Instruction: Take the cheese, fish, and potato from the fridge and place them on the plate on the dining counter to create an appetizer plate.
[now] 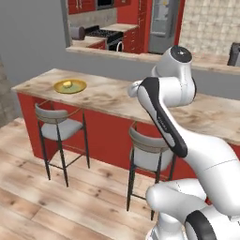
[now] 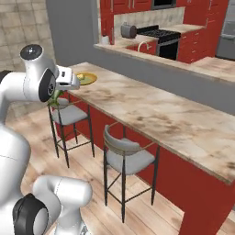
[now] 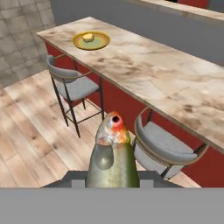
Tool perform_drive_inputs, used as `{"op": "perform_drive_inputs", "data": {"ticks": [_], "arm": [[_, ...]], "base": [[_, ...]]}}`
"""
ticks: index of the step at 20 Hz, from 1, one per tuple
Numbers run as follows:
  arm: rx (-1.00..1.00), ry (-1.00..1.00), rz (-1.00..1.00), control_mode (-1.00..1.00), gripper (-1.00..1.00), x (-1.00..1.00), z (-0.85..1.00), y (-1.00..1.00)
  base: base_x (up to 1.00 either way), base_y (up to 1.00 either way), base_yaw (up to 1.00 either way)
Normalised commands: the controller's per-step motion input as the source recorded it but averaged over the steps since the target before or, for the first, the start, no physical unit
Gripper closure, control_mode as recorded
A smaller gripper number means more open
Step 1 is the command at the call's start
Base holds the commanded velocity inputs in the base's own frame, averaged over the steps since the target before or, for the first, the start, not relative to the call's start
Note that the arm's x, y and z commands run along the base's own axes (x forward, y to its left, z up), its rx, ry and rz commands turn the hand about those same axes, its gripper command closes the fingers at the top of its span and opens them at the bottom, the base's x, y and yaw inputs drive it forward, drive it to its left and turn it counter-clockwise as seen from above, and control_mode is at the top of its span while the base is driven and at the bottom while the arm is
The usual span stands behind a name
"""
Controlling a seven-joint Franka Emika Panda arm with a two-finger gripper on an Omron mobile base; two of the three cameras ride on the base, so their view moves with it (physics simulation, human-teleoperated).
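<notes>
1. Left base view: the dining counter is a long marbled beige stone slab on a red base. The round golden-rimmed plate sits near its left end with a small pale yellow lump, the potato, on it. Grey-seated stools stand below.
2. Right base view: my white arm blocks part of the plate at the counter's far end.
3. Hand view: my gripper is clamped on the slim, glossy green-grey fish, head pointing away from me. The plate lies well apart, ahead and left, across wooden floor.
</notes>
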Motion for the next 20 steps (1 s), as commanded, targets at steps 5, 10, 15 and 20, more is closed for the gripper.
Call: {"op": "perform_drive_inputs", "data": {"ticks": [5, 10, 15, 20], "arm": [[0.0, 0.0, 0.0, 1.0, 1.0, 0.0, 0.0, 0.0], [0.0, 0.0, 0.0, 1.0, 1.0, 0.0, 0.0, 0.0], [0.0, 0.0, 0.0, 1.0, 1.0, 0.0, 0.0, 0.0], [0.0, 0.0, 0.0, 1.0, 1.0, 0.0, 0.0, 0.0]], "base": [[0.22, 1.0, -0.44], [0.09, 1.0, -0.39], [0.11, 1.0, -0.33], [0.18, 1.0, -0.28]]}}
